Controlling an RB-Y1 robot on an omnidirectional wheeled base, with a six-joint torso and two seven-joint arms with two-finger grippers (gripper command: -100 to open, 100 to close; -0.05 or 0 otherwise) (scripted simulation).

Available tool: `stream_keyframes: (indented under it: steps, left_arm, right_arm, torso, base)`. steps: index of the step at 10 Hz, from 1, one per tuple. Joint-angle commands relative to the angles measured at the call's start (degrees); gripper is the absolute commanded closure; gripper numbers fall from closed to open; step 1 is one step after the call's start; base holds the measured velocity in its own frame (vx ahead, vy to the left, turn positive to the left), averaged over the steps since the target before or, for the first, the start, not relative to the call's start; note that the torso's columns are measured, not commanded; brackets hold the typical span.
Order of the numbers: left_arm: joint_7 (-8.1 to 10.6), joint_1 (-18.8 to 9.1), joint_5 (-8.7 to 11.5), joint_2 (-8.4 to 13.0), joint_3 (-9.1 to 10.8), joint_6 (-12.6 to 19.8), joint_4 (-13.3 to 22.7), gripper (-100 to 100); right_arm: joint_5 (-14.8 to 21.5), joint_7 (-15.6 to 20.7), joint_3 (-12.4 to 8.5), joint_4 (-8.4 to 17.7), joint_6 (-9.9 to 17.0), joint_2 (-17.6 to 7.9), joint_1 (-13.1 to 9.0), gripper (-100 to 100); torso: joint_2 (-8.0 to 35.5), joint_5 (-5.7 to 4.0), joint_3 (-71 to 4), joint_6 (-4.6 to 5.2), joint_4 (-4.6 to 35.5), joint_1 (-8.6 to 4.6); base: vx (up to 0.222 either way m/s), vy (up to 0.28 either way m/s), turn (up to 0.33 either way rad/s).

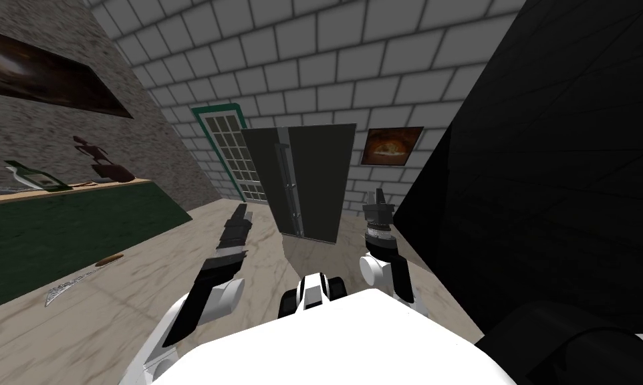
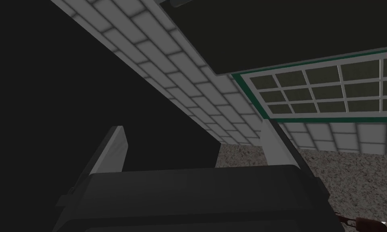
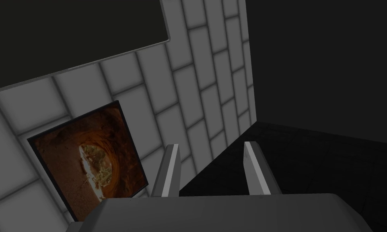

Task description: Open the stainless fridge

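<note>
The fridge [image 1: 317,177] stands closed against the far tiled wall, well beyond us. Its door looks stiff and heavy, so we'd grip a vertical handle [image 1: 286,170]. Our left gripper [image 1: 240,211] and right gripper [image 1: 375,198] are spread wide and empty.

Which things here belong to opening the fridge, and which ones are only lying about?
For the job:
- fridge, dark grey, shut
- its handles
- left gripper, open
- right gripper, open

Lying about:
- green bottle on the counter
- framed picture
- glazed door with a green frame
</note>
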Motion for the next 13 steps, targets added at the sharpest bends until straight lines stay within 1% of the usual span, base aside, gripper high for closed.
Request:
stream_keyframes:
  steps: [1, 2, 3, 4, 5, 6, 7, 8, 9, 10, 11, 12, 13]
  left_arm:
    - [0.14, -3.51, 0.34, 0.89, -0.80, 3.28, 0.68, -100]
    - [0.32, -5.78, 0.72, 1.61, -1.44, 5.48, 1.39, -100]
    - [0.32, -6.57, 0.72, 1.61, -1.44, 6.03, 1.39, -100]
    - [0.52, -8.88, 1.13, 2.23, -2.12, 8.24, 2.14, -100]
    - [0.52, -9.86, 1.13, 2.23, -2.12, 9.00, 2.14, -100]
    - [0.72, -12.05, 1.56, 2.76, -2.83, 11.03, 2.93, -100]
    - [0.72, -13.37, 1.56, 2.76, -2.83, 12.18, 2.93, -100]
    - [0.92, -15.62, 2.00, 3.20, -3.58, 14.05, 3.74, -100]
    - [0.92, -17.06, 2.00, 3.20, -3.58, 15.54, 3.74, -100]
    - [1.12, -18.84, 2.44, 3.55, -4.34, 17.47, 4.58, -100]
    - [1.12, -20.70, 2.44, 3.55, -4.34, 19.06, 4.58, -100]
    - [1.31, -22.68, 2.89, 3.84, -5.10, 21.14, 5.44, -100]
    - [1.31, -24.33, 2.89, 3.84, -5.10, 22.71, 5.44, -100]
  right_arm:
    - [0.00, 0.00, 0.00, 0.00, 0.00, 0.00, 0.00, 0]
    - [0.00, 0.00, 0.00, 0.00, 0.00, 0.00, -0.01, 0]
    - [0.00, 0.00, 0.00, 0.00, 0.00, 0.00, 0.00, 0]
    - [0.00, 0.00, 0.00, 0.00, 0.00, 0.00, 0.00, 0]
    - [0.00, 0.00, 0.00, 0.00, 0.00, 0.00, 0.00, 0]
    - [0.00, 0.00, 0.00, 0.00, 0.00, 0.00, 0.00, 0]
    - [0.00, 0.00, 0.00, 0.00, 0.00, 0.00, 0.00, 0]
    - [0.00, 0.00, 0.00, 0.00, 0.00, 0.00, 0.00, 0]
    - [0.00, 0.00, 0.00, 0.00, 0.00, 0.00, 0.00, 0]
    - [0.00, 0.00, 0.00, 0.00, 0.00, 0.00, 0.00, 0]
    - [0.00, 0.00, 0.00, 0.00, 0.00, 0.00, 0.00, 0]
    - [0.00, 0.00, 0.00, 0.00, 0.00, 0.00, 0.00, 0]
    - [0.00, 0.00, 0.00, 0.00, 0.00, 0.00, 0.00, 0]
  torso:
    - [0.05, -0.03, 0.04, 0.02, 0.02, -0.06]
    - [0.05, -0.03, 0.04, 0.01, 0.02, -0.06]
    - [-0.06, -0.01, -0.02, 0.02, 0.00, 0.03]
    - [-0.08, 0.00, -0.05, 0.01, -0.02, 0.03]
    - [-0.12, 0.01, -0.07, 0.02, -0.03, 0.09]
    - [-0.08, 0.01, -0.05, 0.00, -0.02, 0.02]
    - [-0.07, -0.01, -0.03, 0.02, -0.01, 0.00]
    - [-0.03, -0.01, -0.01, 0.01, 0.00, 0.01]
    - [-0.09, 0.01, -0.04, 0.02, -0.01, 0.06]
    - [-0.06, 0.01, -0.03, 0.01, -0.01, 0.04]
    - [-0.10, 0.00, -0.05, 0.02, -0.02, 0.03]
    - [-0.04, -0.01, -0.02, 0.01, -0.01, 0.00]
    - [-0.05, 0.00, -0.02, 0.02, -0.01, 0.05]
  base:
    - [0.025, 0.027, -0.019]
    - [0.042, 0.039, -0.030]
    - [0.040, 0.035, -0.020]
    - [0.049, 0.051, -0.034]
    - [0.046, 0.040, -0.022]
    - [0.047, 0.036, -0.031]
    - [0.040, 0.040, -0.018]
    - [0.060, 0.053, -0.037]
    - [0.051, 0.049, -0.019]
    - [0.065, 0.049, -0.034]
    - [0.050, 0.044, -0.017]
    - [0.056, 0.057, -0.031]
    - [0.055, 0.055, -0.020]
